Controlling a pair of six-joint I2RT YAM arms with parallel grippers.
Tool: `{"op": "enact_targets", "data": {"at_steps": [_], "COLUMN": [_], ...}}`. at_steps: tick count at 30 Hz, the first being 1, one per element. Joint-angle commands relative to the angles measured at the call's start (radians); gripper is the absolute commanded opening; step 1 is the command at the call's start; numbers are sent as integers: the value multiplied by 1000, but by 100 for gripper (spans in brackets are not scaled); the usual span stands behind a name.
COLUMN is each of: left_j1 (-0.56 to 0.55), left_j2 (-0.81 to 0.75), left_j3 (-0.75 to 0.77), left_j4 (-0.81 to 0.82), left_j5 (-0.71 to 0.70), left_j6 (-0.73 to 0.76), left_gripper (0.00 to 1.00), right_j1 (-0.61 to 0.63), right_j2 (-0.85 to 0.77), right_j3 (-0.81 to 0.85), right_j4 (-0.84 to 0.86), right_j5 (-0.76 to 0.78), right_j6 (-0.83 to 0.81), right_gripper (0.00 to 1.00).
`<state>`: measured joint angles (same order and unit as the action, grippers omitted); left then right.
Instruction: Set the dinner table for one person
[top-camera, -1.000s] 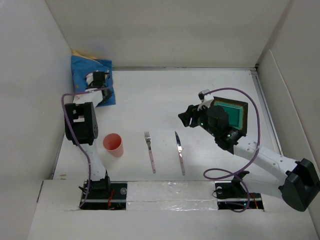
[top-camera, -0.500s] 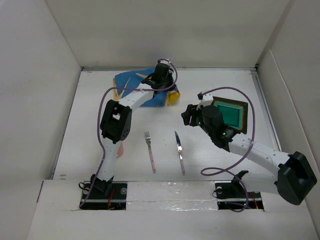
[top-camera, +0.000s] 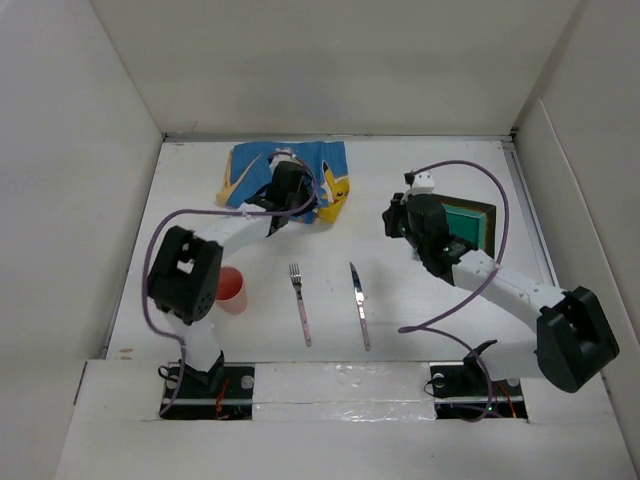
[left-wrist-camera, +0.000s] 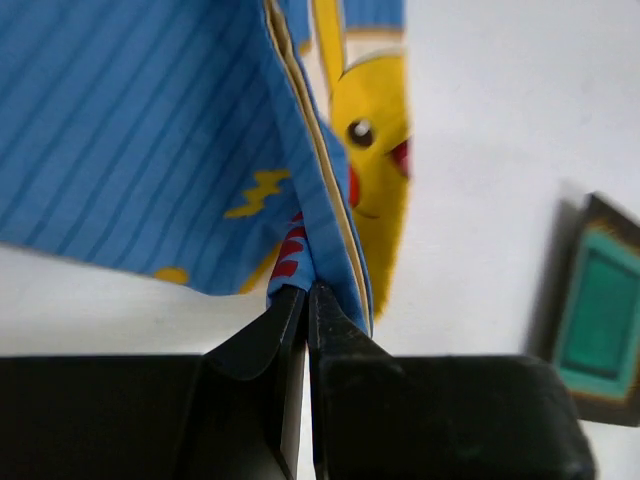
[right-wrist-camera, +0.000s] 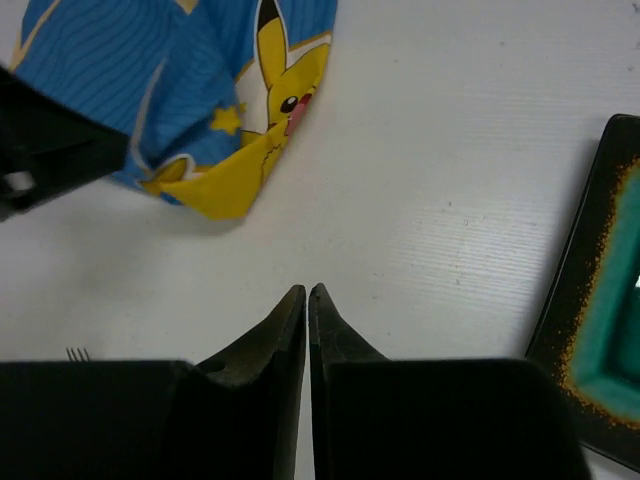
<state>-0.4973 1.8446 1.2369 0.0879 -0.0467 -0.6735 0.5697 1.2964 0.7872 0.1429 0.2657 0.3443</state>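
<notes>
Big change in the last second: the placemat (top-camera: 248, 166) was bunched in the far-left corner of the dinner table (top-camera: 470, 160). Now it sits along the far edge, about mid-way, partly opened but rumpled, with a yellow corner folded over. The left gripper (left-wrist-camera: 308, 290) came across with it and is pinching the mat's hem. My read: the mat is in transit toward the setting, not laid out yet. It needs spreading flat before anything goes on it.

Fork (top-camera: 300, 305), knife (top-camera: 358, 305) and cup (top-camera: 232, 290) haven't shifted; they're toward the near edge, the cup left of the fork. The plate (top-camera: 470, 228) is unmoved too, toward the right edge. The right gripper (right-wrist-camera: 308, 290) has swung slightly toward the far edge. Its fingers are pressed together on nothing, above bare table between mat and plate.

View notes:
- The top view hides the left pinch under the wrist; only the left wrist camera shows the jaws clamped on the hem.
- The right wrist camera confirms those jaws hold nothing.
- The cup shows only from the top, and neither wrist view gives the whole layout.
</notes>
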Motion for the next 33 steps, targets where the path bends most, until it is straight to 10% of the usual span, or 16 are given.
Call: {"op": "enact_targets", "data": {"at_steps": [1, 7, 25, 33], "left_j1": [-1, -13, -23, -23], "left_j2": [-258, -435, -594, -800], "left_j3": [-123, -347, -617, -691], "left_j4": [150, 205, 375, 296], "left_j5": [-126, -119, 105, 79], "left_j6": [-66, -129, -207, -176], "left_gripper": [0, 0, 0, 0], "right_j1": [-33, -57, -191, -191], "right_j2": [55, 330, 1164, 1210], "right_j3": [88, 308, 1383, 1403], "right_j4": [73, 50, -517, -543], "right_j5": [-55, -121, -258, -232], "right_j6": [4, 36, 231, 311], "right_gripper": [13, 61, 61, 56]}}
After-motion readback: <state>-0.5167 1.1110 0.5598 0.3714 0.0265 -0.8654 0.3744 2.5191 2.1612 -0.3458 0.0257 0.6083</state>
